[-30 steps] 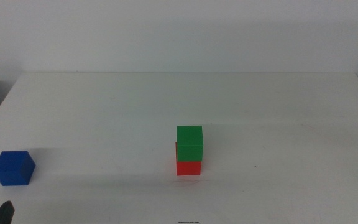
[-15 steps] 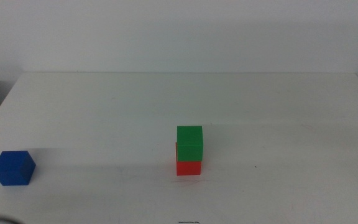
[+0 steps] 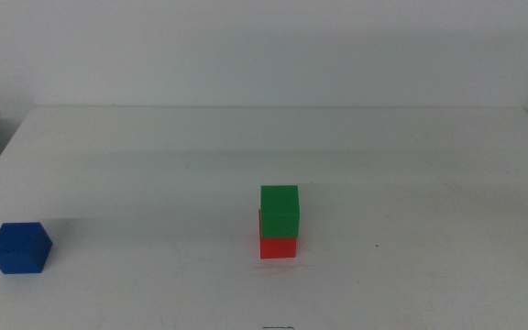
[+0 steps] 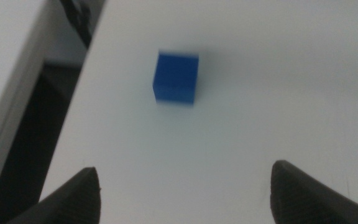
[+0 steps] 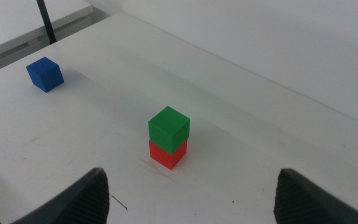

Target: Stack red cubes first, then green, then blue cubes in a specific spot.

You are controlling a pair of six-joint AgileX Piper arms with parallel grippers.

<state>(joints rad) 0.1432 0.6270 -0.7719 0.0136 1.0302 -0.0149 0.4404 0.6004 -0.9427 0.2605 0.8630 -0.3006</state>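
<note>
The white table (image 3: 154, 165) bears the red cube (image 3: 279, 247) and the blue cube (image 3: 20, 247).

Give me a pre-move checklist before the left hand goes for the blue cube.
1. Green cube sits on the red cube: ok, slightly offset.
2. Top of the green cube bare: ok.
3. Blue cube alone on the table, near its left edge: ok.
4. Left hand open, above the blue cube, not around it: ok.
5. Right hand open, back from the stack: ok.
</note>
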